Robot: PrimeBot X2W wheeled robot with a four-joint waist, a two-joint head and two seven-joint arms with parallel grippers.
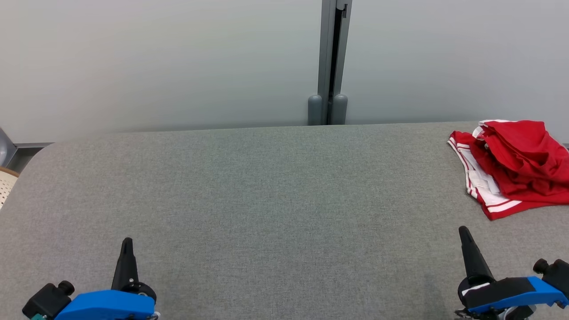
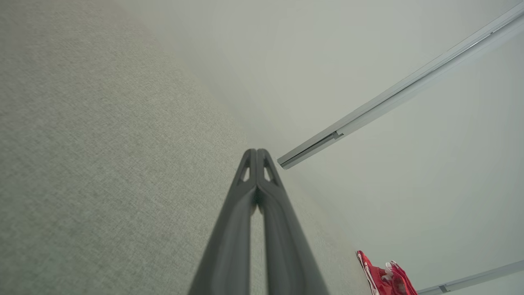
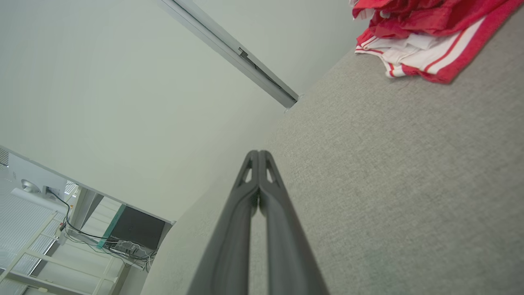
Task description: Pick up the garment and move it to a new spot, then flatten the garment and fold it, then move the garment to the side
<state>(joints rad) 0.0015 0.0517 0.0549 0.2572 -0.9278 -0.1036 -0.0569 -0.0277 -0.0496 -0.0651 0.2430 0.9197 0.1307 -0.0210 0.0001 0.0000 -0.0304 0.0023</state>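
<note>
The garment (image 1: 511,164) is red with white stripes and lies crumpled at the far right of the grey fabric table (image 1: 275,195). It reaches the picture's right edge. The right wrist view has the garment (image 3: 425,37) at its top right, and the left wrist view has the garment (image 2: 387,278) far off at its bottom right. My left gripper (image 1: 127,242) hovers at the lower left, shut and empty, far from the cloth. My right gripper (image 1: 463,231) is shut and empty at the lower right, a short way in front of the garment. Both pairs of fingertips (image 2: 257,153) (image 3: 258,155) are pressed together.
A pale wall with a grey vertical post (image 1: 331,66) stands behind the table. A pale perforated object (image 1: 6,184) shows past the table's left edge. In the right wrist view, a dark box with cables (image 3: 131,233) sits above table height beyond the table.
</note>
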